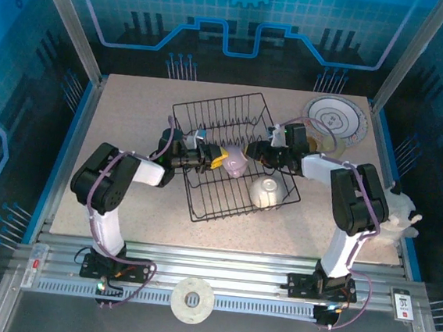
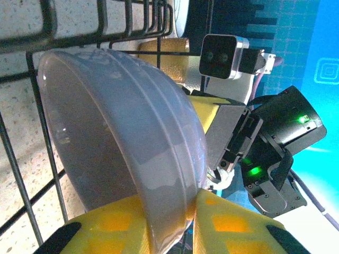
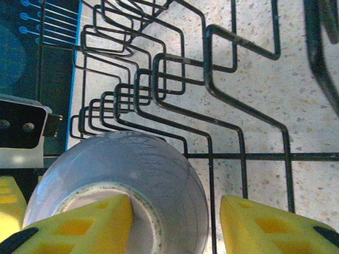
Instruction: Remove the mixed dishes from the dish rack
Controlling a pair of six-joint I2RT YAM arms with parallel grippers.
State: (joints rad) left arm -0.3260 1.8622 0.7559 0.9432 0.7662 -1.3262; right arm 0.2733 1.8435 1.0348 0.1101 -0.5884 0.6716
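The dish rack (image 1: 216, 101) is a black wire basket in the middle of the table. A pale lavender-grey bowl (image 1: 236, 164) is tilted on its side inside it, between both grippers. My left gripper (image 1: 220, 161) is shut on this bowl's rim; in the left wrist view its yellow fingers (image 2: 172, 222) pinch the wall of the bowl (image 2: 122, 132). My right gripper (image 1: 252, 153) is open at the bowl's foot. In the right wrist view my right gripper (image 3: 177, 222) has one finger over the base of the bowl (image 3: 132, 169) and the other clear of it. A cream bowl (image 1: 267, 192) lies upside down in the rack.
A white plate with a purple rim (image 1: 334, 118) lies on the table at the back right, with a yellowish cup (image 1: 331, 147) in front of it. A white object (image 1: 401, 215) sits at the table's right edge. Rack prongs (image 3: 212, 84) stand close behind the bowl.
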